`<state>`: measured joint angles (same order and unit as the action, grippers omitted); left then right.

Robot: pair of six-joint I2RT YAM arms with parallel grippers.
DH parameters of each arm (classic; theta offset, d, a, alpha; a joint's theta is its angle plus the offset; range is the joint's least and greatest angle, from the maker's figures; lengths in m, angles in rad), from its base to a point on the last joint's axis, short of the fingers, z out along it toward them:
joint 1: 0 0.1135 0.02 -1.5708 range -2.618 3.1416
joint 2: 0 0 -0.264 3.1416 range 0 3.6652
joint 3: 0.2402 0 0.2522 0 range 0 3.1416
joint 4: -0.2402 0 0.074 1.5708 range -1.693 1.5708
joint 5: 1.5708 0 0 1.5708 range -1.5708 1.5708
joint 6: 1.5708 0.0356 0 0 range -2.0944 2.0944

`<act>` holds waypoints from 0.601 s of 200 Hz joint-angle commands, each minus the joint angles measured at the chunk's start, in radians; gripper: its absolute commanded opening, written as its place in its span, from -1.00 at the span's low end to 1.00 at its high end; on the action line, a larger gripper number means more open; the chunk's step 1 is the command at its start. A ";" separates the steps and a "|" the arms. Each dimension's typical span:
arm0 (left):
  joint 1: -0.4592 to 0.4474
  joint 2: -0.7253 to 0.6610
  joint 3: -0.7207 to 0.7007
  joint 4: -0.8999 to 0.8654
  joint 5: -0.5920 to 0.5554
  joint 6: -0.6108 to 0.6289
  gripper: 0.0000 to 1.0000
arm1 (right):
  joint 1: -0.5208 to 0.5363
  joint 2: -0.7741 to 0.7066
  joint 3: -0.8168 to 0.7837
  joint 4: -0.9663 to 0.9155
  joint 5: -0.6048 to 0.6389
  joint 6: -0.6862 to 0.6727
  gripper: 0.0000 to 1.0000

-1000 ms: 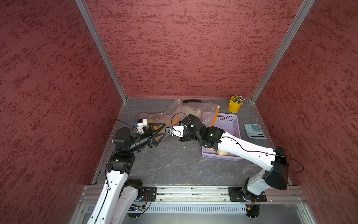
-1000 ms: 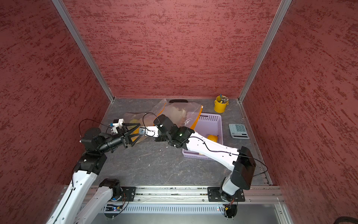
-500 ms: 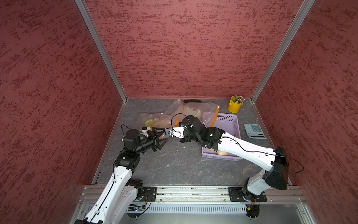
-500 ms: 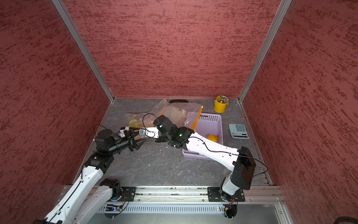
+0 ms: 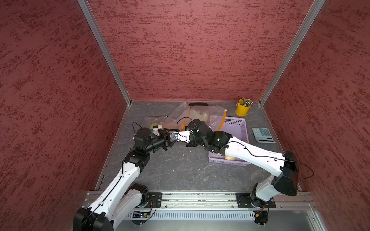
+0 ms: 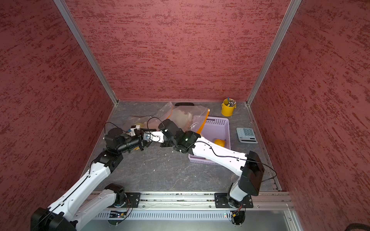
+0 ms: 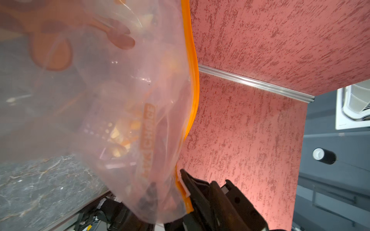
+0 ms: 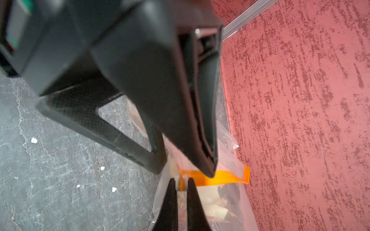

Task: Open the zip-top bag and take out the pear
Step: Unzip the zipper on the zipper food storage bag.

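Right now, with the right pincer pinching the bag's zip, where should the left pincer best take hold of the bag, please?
Take the orange zip strip close beside the right pincer. Bring the left pincer in from the opposite side, jaws astride its edge. The strip is a stiffer band held up off the table, while the rest of the bag is slack film and would likely slip.

Pear (image 5: 153, 126) half hidden by the left arm (image 5: 152, 145); bag (image 7: 100, 100) contents blurred

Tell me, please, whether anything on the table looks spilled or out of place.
Small white flecks lie scattered on the grey marbled tabletop, like crumbs. The clear orange-sealed zip-top bag also sags across a corner of the lilac plastic basket.
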<state>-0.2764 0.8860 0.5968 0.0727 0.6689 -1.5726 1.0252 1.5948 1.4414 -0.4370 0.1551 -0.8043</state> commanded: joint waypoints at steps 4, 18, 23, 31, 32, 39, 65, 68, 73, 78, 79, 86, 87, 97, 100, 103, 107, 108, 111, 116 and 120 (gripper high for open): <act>-0.007 0.011 0.018 0.026 -0.019 0.014 -0.45 | 0.010 -0.024 -0.002 0.022 0.014 -0.003 -1.00; -0.008 0.019 0.023 0.015 -0.021 0.031 -0.49 | 0.012 -0.024 -0.001 0.023 0.014 -0.004 -1.00; -0.009 0.023 0.022 0.011 -0.020 0.032 -0.51 | 0.013 -0.024 -0.001 0.023 0.013 -0.004 -1.00; -0.010 0.024 0.017 0.014 -0.022 0.033 -0.58 | 0.013 -0.027 -0.001 0.024 0.011 -0.004 -1.00; -0.010 0.024 0.017 0.014 -0.022 0.033 -0.59 | 0.013 -0.028 -0.001 0.024 0.012 -0.004 -1.00; -0.009 0.020 0.013 0.017 -0.024 0.032 -0.64 | 0.015 -0.028 -0.003 0.026 0.010 -0.004 -1.00; -0.010 0.017 0.017 0.012 -0.023 0.044 -0.91 | 0.018 -0.024 -0.004 0.021 0.013 -0.010 -1.00; -0.010 0.017 0.017 0.013 -0.022 0.045 -0.95 | 0.017 -0.024 -0.004 0.020 0.014 -0.010 -1.00; -0.010 0.015 0.018 0.015 -0.022 0.047 -1.00 | 0.018 -0.024 -0.004 0.019 0.015 -0.010 -1.00; -0.010 0.015 0.021 0.013 -0.020 0.052 -1.00 | 0.018 -0.023 -0.004 0.018 0.016 -0.012 -1.00; -0.010 0.015 0.021 0.013 -0.019 0.053 -1.00 | 0.018 -0.023 -0.004 0.018 0.017 -0.012 -1.00; -0.011 0.013 0.021 0.016 -0.019 0.055 -1.00 | 0.018 -0.023 -0.005 0.018 0.018 -0.012 -1.00; -0.012 0.013 0.021 0.016 -0.019 0.055 -1.00 | 0.018 -0.023 -0.004 0.018 0.017 -0.013 -1.00; -0.012 0.010 0.019 0.024 -0.018 0.055 -1.00 | 0.018 -0.024 -0.007 0.020 0.020 -0.016 -1.00; -0.011 0.010 0.017 0.027 -0.016 0.057 -1.00 | 0.018 -0.023 -0.009 0.021 0.020 -0.016 -1.00; -0.011 0.010 0.017 0.029 -0.015 0.056 -1.00 | 0.018 -0.023 -0.009 0.021 0.020 -0.017 -1.00; -0.011 0.007 0.017 0.029 -0.014 0.058 -1.00 | 0.018 -0.023 -0.009 0.021 0.022 -0.020 -1.00; -0.011 0.007 0.017 0.029 -0.015 0.057 -1.00 | 0.018 -0.023 -0.009 0.021 0.022 -0.020 -1.00; -0.012 0.005 0.016 0.029 -0.013 0.057 -1.00 | 0.018 -0.023 -0.010 0.021 0.023 -0.022 -1.00; -0.013 0.003 0.014 0.030 -0.015 0.058 -1.00 | 0.018 -0.021 -0.008 0.020 0.025 -0.024 -1.00; -0.014 0.000 0.014 0.029 -0.015 0.060 -1.00 | 0.018 -0.020 -0.008 0.019 0.026 -0.025 -1.00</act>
<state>-0.2810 0.9077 0.5976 0.0757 0.6521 -1.5436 1.0325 1.5948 1.4414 -0.4381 0.1669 -0.8211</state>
